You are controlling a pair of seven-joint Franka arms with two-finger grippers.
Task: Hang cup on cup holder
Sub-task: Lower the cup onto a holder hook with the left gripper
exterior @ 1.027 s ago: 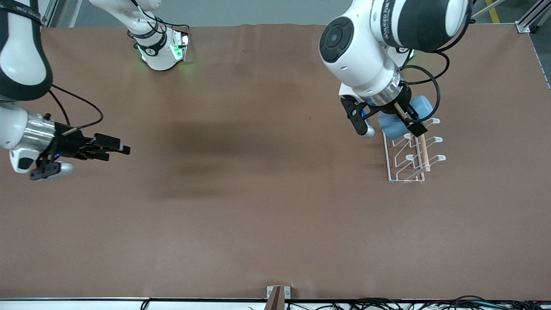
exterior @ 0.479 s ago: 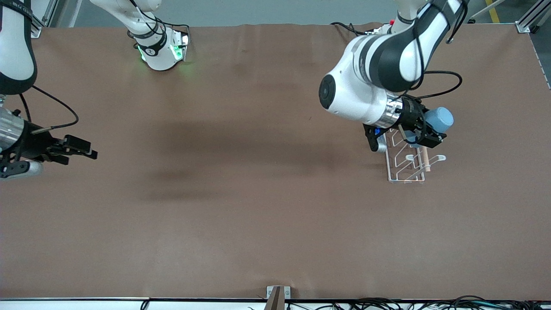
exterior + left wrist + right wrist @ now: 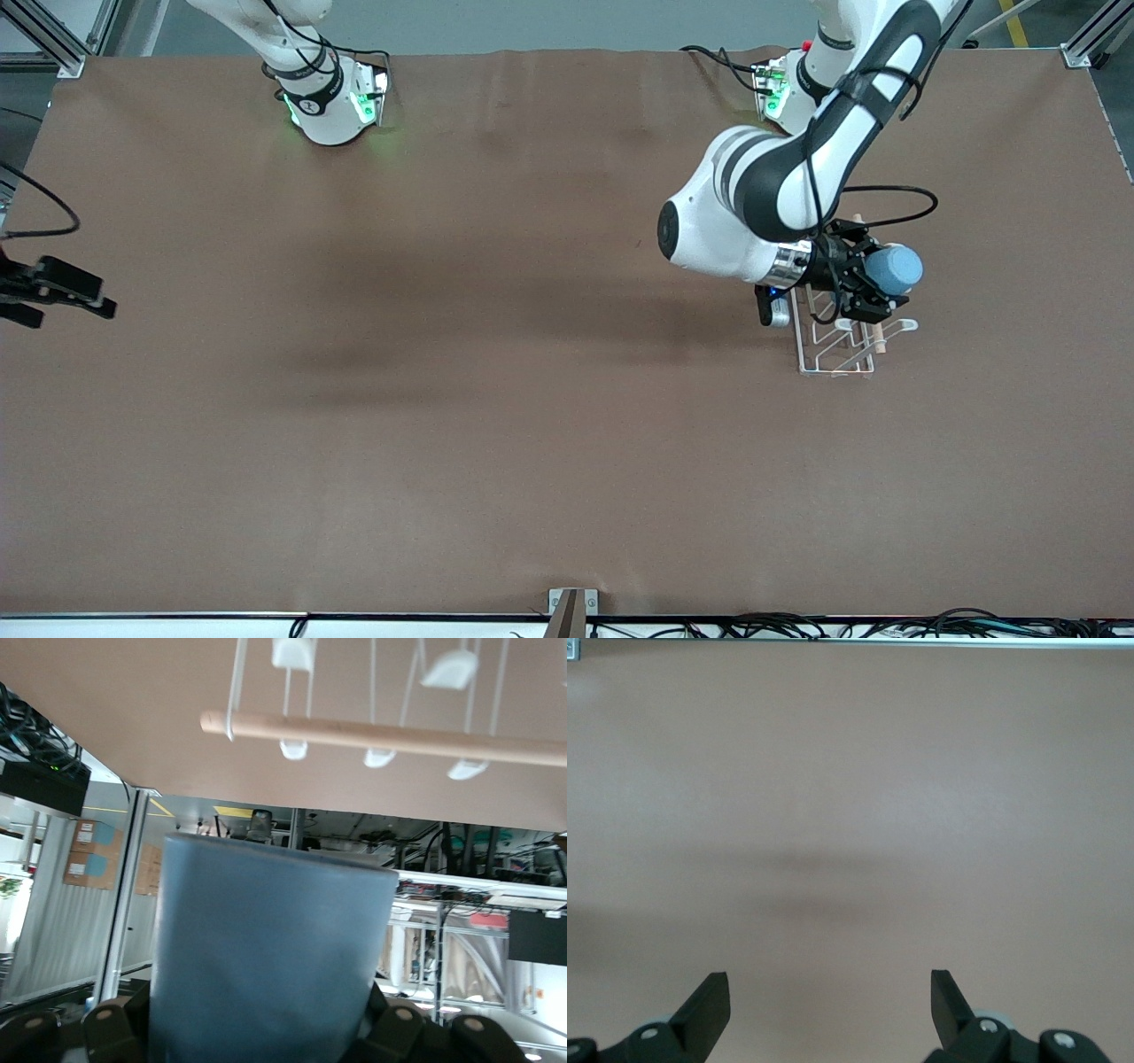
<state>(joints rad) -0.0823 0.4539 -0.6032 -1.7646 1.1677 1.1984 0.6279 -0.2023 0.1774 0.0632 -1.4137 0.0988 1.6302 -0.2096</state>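
Cup (image 3: 893, 268) gripped sideways by the left gripper (image 3: 864, 285), closed base pointing up, over the cup holder (image 3: 837, 341); presumably turned this way to bring the open mouth onto a prong. Cup holder standing on the table (image 3: 496, 425) at the left arm's end, wooden dowel (image 3: 381, 735) along its top. Left arm bent low, wrist roughly level above the cup holder. Right gripper (image 3: 55, 291) spread apart, grasping nothing, waiting well apart from the cup holder, at the right arm's end.
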